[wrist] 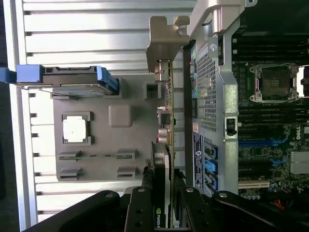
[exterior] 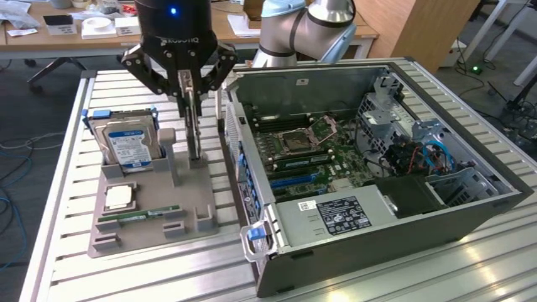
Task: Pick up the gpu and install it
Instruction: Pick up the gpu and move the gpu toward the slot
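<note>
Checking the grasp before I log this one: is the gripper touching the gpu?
Touching. The wrist view shows the gripper pressed against both faces of the edge-on gpu, with no gap on either side.

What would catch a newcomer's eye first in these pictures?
The black gripper clamped on the gpu, holding it upright at the grey tray on the exterior view's left. Right beside it, the open computer case bares its motherboard. A blue-labelled hard drive stands in the tray.
</note>
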`<action>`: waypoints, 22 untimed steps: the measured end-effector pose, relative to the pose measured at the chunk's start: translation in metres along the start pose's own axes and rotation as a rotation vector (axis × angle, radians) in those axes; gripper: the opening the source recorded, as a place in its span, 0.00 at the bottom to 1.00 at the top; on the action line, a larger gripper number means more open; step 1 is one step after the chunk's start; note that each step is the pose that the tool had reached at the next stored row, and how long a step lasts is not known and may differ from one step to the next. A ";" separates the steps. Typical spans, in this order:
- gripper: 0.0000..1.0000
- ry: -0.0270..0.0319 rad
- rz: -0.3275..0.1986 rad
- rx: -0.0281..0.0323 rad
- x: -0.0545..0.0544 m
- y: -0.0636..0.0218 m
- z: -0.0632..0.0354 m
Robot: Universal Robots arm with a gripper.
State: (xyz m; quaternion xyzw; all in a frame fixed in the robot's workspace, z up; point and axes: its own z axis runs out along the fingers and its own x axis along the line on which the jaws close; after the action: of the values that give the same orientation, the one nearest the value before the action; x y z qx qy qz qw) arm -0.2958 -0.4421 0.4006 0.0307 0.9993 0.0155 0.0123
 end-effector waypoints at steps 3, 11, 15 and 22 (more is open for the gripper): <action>0.27 0.0000 0.000 0.0000 0.000 0.0002 -0.0068; 0.27 -0.0001 0.000 -0.0001 0.000 0.0006 -0.0198; 0.27 0.0000 0.000 0.0000 -0.001 0.0008 -0.0258; 0.27 0.0000 0.000 0.0000 -0.001 0.0009 -0.0277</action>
State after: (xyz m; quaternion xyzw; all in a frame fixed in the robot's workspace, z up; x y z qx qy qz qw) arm -0.2958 -0.4421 0.4283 0.0307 0.9993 0.0155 0.0123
